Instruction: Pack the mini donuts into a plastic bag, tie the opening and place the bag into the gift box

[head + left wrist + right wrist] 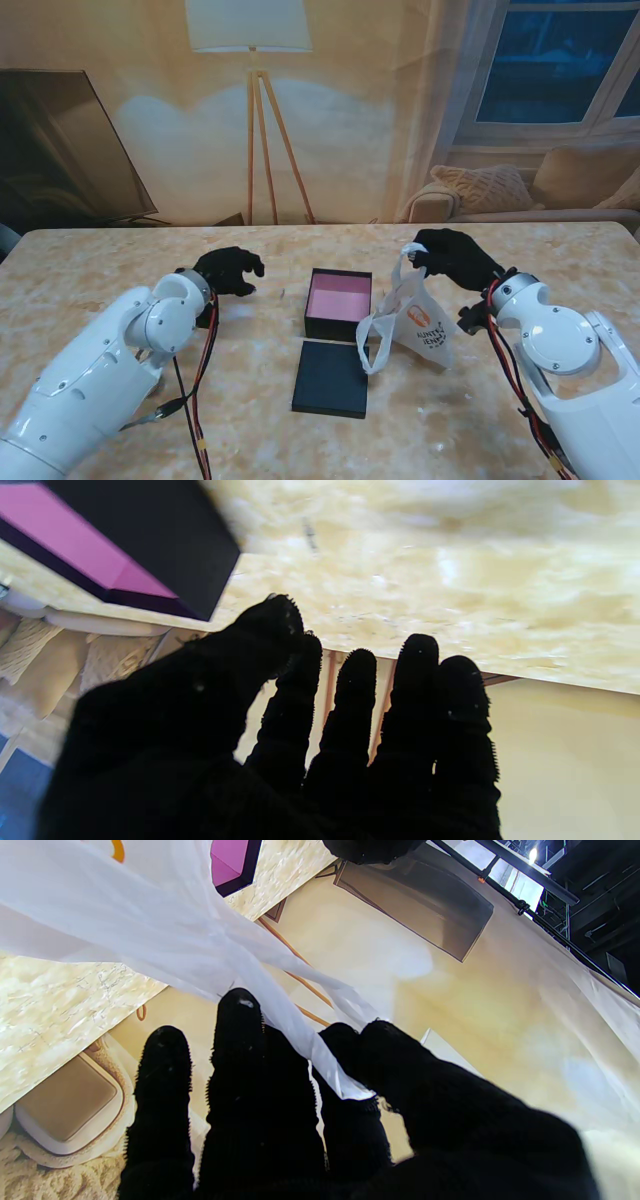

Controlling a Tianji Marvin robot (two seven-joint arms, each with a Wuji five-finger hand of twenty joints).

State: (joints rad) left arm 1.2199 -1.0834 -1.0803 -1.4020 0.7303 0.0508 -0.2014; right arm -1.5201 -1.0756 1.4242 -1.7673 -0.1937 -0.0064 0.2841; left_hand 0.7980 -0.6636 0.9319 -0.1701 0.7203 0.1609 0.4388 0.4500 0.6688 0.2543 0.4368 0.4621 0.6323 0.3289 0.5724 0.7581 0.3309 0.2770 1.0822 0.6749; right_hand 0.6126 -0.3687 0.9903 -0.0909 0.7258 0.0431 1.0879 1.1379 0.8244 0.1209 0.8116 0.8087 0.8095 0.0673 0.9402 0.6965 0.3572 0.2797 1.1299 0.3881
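While the marble table (100, 260) fills the stand view, the open gift box (338, 302) with its pink lining sits near the middle, and its black lid (331, 378) lies flat just nearer to me. Right of the box, the white plastic bag (418, 325) hangs lifted, its long axis slanting from the pinched top at the far left down toward the near right; a loose handle loop droops over the lid's right edge. Whether donuts are inside cannot be told. The right hand (455, 256) grasps the bag's top. The right wrist view shows the handle strip pinched between thumb and fingers (345, 1050). The left hand (230, 270) hovers left of the box, released, fingers (355, 680) apart.
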